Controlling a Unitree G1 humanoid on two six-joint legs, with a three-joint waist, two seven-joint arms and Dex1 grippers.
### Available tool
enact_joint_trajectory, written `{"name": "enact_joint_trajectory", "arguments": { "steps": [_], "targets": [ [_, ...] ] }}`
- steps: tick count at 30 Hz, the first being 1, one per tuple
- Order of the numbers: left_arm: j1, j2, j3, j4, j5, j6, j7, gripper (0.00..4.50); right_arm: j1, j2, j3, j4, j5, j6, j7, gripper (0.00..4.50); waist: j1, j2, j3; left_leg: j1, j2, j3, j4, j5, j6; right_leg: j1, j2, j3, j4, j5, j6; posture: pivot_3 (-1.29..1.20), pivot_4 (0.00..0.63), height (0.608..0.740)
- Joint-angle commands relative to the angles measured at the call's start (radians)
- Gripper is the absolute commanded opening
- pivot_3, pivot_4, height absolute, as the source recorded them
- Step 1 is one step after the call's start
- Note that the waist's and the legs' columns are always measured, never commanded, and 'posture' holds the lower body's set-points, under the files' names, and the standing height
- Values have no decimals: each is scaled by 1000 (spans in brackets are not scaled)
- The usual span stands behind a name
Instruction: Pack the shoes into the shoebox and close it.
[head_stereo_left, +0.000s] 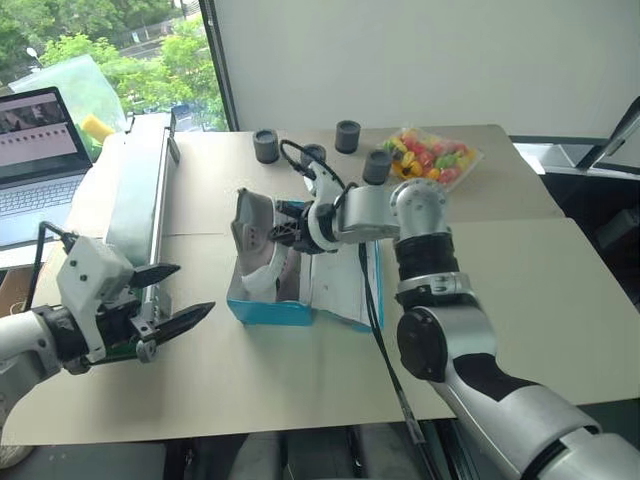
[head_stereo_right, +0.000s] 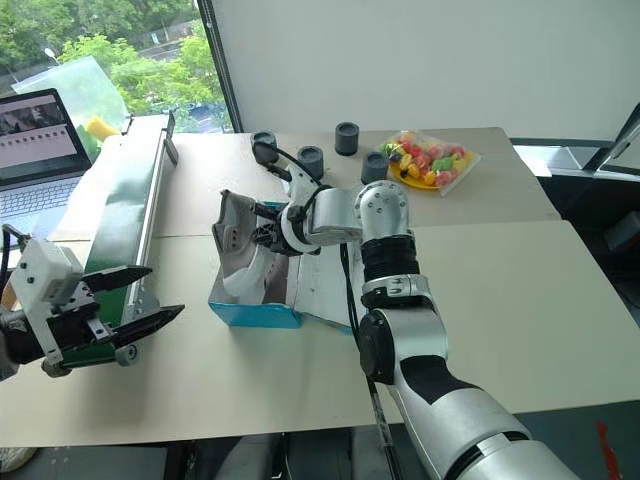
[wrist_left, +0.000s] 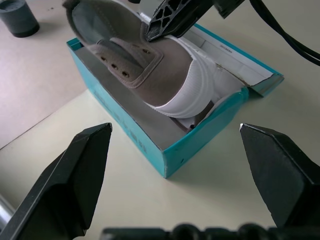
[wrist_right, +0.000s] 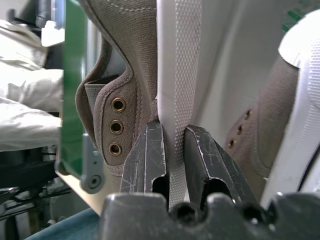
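Observation:
The turquoise shoebox (head_stereo_left: 268, 311) stands open mid-table, its white-lined lid (head_stereo_left: 345, 285) folded out to the right. A grey-taupe shoe (head_stereo_left: 255, 240) with a white sole tilts steeply in the box, one end raised above the rim. My right gripper (wrist_right: 172, 131) is shut on this shoe's white sole edge, and it reaches the shoe (head_stereo_right: 238, 245) from the right. A second shoe (wrist_right: 260, 135) lies beside it. My left gripper (head_stereo_left: 175, 297) hangs open and holds nothing, to the left of the box and pointing at its near corner (wrist_left: 167, 162).
A long green and metal conveyor unit (head_stereo_left: 135, 200) runs along the left, close behind my left gripper. A laptop (head_stereo_left: 35, 150) sits at the far left. Several black cylinders (head_stereo_left: 267, 146) and a bag of colourful pieces (head_stereo_left: 435, 155) stand at the back.

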Motion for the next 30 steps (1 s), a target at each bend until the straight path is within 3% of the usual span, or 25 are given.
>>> {"name": "enact_joint_trajectory", "arguments": {
  "steps": [1,14,20,30],
  "targets": [
    [-4,4,9,-35,-14,-16,10,4379,-25,41,-22,-46,-39,-14,-28,189,-2,0,0,0,0,0,0,0,0,0,0,0,0,0,0,0,150,740],
    [11,10,28,-56,-25,-13,35,4379,33,221,25,48,-215,-211,-63,189,-2,0,0,1,0,0,-1,0,0,0,0,1,1,0,0,0,150,740],
    [16,10,10,-54,-9,-23,38,4379,2,302,1,84,-159,-172,-107,189,0,0,0,2,0,0,0,0,0,1,0,0,1,0,0,0,150,740],
    [23,3,8,-55,4,-27,48,4379,-78,334,-74,163,-32,-166,-202,189,-1,0,0,2,0,0,-1,0,0,1,0,0,0,0,0,0,150,740]
  ]
}}
